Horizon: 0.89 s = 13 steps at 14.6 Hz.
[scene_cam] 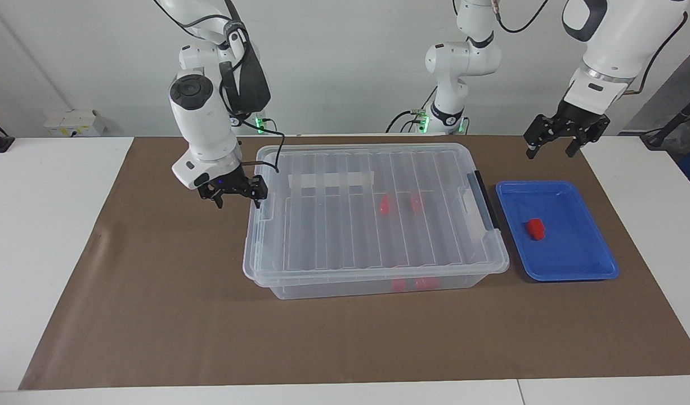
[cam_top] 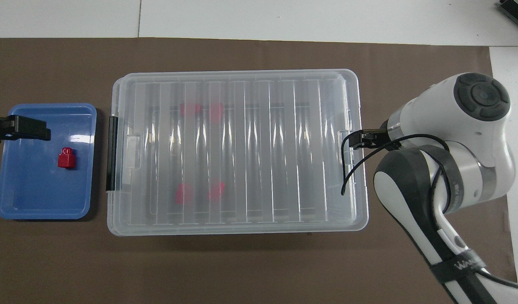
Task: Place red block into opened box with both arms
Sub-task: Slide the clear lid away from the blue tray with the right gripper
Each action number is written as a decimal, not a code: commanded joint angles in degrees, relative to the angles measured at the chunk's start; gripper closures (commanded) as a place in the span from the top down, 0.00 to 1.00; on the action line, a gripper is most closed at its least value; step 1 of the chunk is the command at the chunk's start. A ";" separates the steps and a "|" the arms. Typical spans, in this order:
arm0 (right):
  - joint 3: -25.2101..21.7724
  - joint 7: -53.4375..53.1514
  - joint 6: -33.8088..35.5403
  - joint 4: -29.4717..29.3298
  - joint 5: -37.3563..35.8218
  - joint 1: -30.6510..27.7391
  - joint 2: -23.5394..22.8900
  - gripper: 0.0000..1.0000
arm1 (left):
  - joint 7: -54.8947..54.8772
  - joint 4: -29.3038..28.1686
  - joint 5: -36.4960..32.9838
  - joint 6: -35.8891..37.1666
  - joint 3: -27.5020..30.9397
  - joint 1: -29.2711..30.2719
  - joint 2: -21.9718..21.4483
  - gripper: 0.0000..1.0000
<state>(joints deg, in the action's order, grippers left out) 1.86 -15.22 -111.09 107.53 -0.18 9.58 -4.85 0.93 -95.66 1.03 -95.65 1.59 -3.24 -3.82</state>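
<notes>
Jaws of the right gripper [scene_cam: 236, 195] gape empty beside the lidded clear box [scene_cam: 373, 219], left gripper [scene_cam: 561, 138] likewise released above the blue tray [scene_cam: 576, 270] holding a red block [scene_cam: 536, 229]

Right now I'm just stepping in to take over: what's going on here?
The clear box has its lid on, with red blocks inside. The right pincer, open and empty, is at the box's end toward the right arm, by the lid's edge. The left pincer, open, waits above the blue tray; one red block lies in that tray.
</notes>
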 commanded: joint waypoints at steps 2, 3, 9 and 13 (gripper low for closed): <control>0.43 3.60 1.41 4.08 0.18 -4.48 3.27 0.99 | 0.04 -0.50 -1.03 0.64 0.16 -0.01 -0.75 1.00; 0.43 5.01 1.41 4.17 0.27 -5.53 3.45 0.99 | 0.04 -0.50 -1.03 0.55 0.16 -0.01 -0.75 1.00; 0.43 17.04 1.58 4.70 0.27 -13.09 3.62 0.99 | 0.04 -0.50 -1.03 0.55 0.16 -0.01 -0.75 1.00; 0.43 20.84 1.49 4.70 0.27 -15.91 3.62 0.99 | 0.04 -0.50 -1.03 0.55 0.16 -0.01 -0.75 1.00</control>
<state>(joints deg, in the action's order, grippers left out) 1.72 3.21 -109.95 110.52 -0.17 -4.84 -2.84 0.93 -95.66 1.03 -95.65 1.59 -3.24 -3.82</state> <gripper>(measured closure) 0.013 0.000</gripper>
